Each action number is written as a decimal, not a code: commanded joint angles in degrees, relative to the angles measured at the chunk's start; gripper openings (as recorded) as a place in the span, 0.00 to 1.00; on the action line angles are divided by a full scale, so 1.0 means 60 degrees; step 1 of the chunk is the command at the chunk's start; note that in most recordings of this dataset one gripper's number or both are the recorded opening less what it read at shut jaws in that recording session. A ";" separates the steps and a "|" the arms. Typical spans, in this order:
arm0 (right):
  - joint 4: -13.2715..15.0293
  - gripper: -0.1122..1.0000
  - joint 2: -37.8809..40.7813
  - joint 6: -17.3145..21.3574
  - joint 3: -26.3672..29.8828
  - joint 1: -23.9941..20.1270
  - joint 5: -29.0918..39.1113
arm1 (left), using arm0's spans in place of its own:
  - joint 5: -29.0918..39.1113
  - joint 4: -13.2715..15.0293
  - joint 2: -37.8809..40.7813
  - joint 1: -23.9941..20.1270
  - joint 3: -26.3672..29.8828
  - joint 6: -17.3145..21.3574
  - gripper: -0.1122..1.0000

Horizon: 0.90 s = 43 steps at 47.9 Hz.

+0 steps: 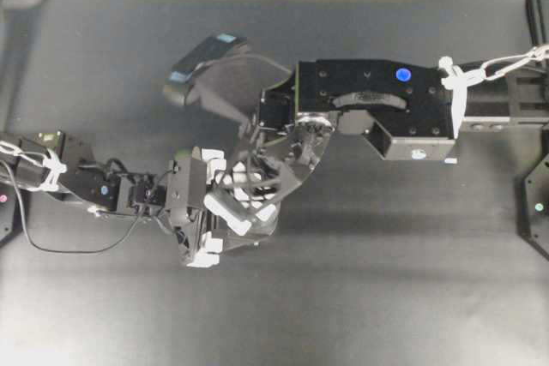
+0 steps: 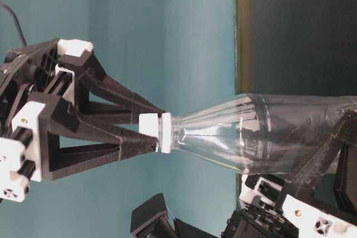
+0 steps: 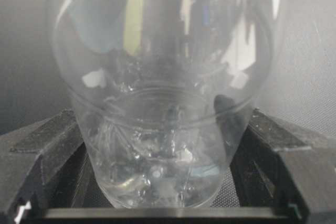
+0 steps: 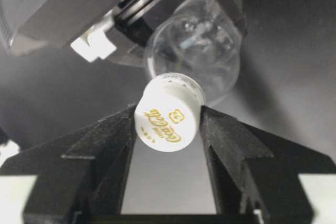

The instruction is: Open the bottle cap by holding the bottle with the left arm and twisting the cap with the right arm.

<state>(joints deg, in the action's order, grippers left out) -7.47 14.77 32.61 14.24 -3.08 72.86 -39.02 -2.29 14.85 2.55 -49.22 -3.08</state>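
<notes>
The left gripper (image 3: 168, 182) clamps the clear bottle (image 3: 163, 103) at its base, while the right gripper's (image 4: 168, 124) 2 fingers (image 4: 113, 145) pinch the white cap (image 4: 169, 111).

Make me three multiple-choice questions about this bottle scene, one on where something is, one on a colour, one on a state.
1. Where is the bottle cap?
A. Between the right claw's fingers
B. Lying on the table
C. Under the bottle

2. What colour is the cap's printed lettering?
A. Blue
B. Gold
C. Red

3. How does the left claw stand?
A. Shut on nothing
B. Wide open, away from the bottle
C. Fingers against the bottle's sides

Answers: 1 A, right wrist view shows both fingers flanking it. 2 B, gold script on white. 3 C, left wrist view shows fingers pressing the clear body.
</notes>
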 commanded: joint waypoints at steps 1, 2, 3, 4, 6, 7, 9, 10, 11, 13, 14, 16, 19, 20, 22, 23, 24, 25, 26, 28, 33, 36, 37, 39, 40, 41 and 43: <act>0.0000 0.44 0.0015 -0.0967 0.0161 0.0029 0.0059 | 0.0059 -0.0044 0.0029 0.0117 -0.0029 0.0015 0.84; 0.0000 0.44 0.0029 -0.1245 0.0190 0.0029 0.0059 | 0.0059 -0.0044 0.0029 0.0103 -0.0029 0.0015 0.84; 0.0000 0.44 0.0044 -0.1494 0.0205 0.0029 0.0073 | 0.0059 -0.0044 0.0029 0.0117 -0.0029 0.0015 0.84; 0.0000 0.44 0.0059 -0.1758 0.0234 0.0015 0.0103 | 0.0059 -0.0044 0.0029 0.0117 -0.0044 0.0015 0.84; -0.0015 0.44 0.0088 -0.2358 0.0322 0.0015 0.0132 | 0.0059 -0.0044 0.0029 0.0103 -0.0059 0.0015 0.84; 0.0000 0.44 0.0103 -0.2607 0.0352 0.0015 0.0161 | 0.0059 -0.0044 0.0029 0.0117 -0.0088 0.0015 0.84; 0.0000 0.44 0.0132 -0.3076 0.0425 0.0015 0.0220 | 0.0059 -0.0044 0.0015 0.0103 -0.0088 0.0015 0.84; 0.0000 0.44 0.0161 -0.3311 0.0454 0.0015 0.0234 | 0.0059 -0.0044 0.0015 0.0117 -0.0103 0.0015 0.84; -0.0015 0.44 0.0176 -0.3545 0.0483 0.0015 0.0264 | 0.0059 -0.0044 0.0015 0.0117 -0.0103 0.0015 0.84; -0.0015 0.44 0.0176 -0.3999 0.0513 0.0015 0.0322 | 0.0059 -0.0044 0.0015 0.0117 -0.0117 0.0015 0.84; 0.0000 0.44 0.0190 -0.4248 0.0527 0.0015 0.0352 | 0.0059 -0.0044 0.0015 0.0117 -0.0117 0.0015 0.84; -0.0015 0.44 0.0190 -0.4717 0.0542 0.0015 0.0396 | 0.0059 -0.0044 0.0015 0.0117 -0.0117 0.0015 0.84; -0.0015 0.44 0.0190 -0.5508 0.0542 0.0015 0.0483 | 0.0059 -0.0044 0.0015 0.0117 -0.0117 0.0015 0.84; -0.0015 0.44 0.0190 -0.5771 0.0542 0.0015 0.0527 | 0.0059 -0.0044 0.0015 0.0117 -0.0117 0.0015 0.84; 0.0000 0.44 0.0190 -0.6387 0.0527 0.0015 0.0615 | 0.0059 -0.0044 0.0015 0.0117 -0.0117 0.0015 0.84; -0.0015 0.44 0.0190 -0.6636 0.0513 0.0015 0.0645 | 0.0059 -0.0044 0.0015 0.0117 -0.0117 0.0015 0.84; -0.0015 0.44 0.0190 -0.6841 0.0513 0.0015 0.0674 | 0.0059 -0.0044 0.0015 0.0117 -0.0117 0.0015 0.84; -0.0015 0.44 0.0190 -0.7061 0.0513 0.0015 0.0703 | 0.0059 -0.0044 0.0015 0.0117 -0.0117 0.0015 0.84; 0.0000 0.44 0.0190 -0.7295 0.0513 0.0015 0.0718 | 0.0059 -0.0044 0.0015 0.0117 -0.0117 0.0015 0.84; 0.0000 0.44 0.0190 -0.7720 0.0498 0.0000 0.0776 | 0.0059 -0.0044 0.0015 0.0103 -0.0132 0.0015 0.84; 0.0015 0.44 0.0190 -0.8818 0.0483 -0.0088 0.0820 | 0.0059 -0.0044 0.0015 0.0117 -0.0117 0.0015 0.84; 0.0015 0.44 0.0176 -0.9302 0.0483 -0.0146 0.0806 | 0.0059 -0.0044 0.0015 0.0117 -0.0117 0.0015 0.84; 0.0015 0.44 0.0190 -0.9434 0.0469 -0.0161 0.0791 | 0.0059 -0.0044 0.0015 0.0117 -0.0132 0.0015 0.84; 0.0029 0.44 0.0190 -0.9683 0.0469 -0.0205 0.0820 | 0.0059 -0.0044 0.0015 0.0117 -0.0117 0.0015 0.84; 0.0029 0.44 0.0190 -0.9785 0.0469 -0.0234 0.0835 | 0.0059 -0.0044 0.0015 0.0117 -0.0117 0.0015 0.84; 0.0029 0.44 0.0190 -0.9814 0.0469 -0.0234 0.0835 | 0.0059 -0.0044 0.0015 0.0117 -0.0132 0.0015 0.84; 0.0029 0.44 0.0190 -0.9829 0.0469 -0.0234 0.0850 | 0.0059 -0.0044 0.0015 0.0117 -0.0132 0.0015 0.84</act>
<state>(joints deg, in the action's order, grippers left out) -7.47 16.17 -24.96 16.70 -3.08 77.70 -39.02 -2.29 14.77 2.72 -49.66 -2.90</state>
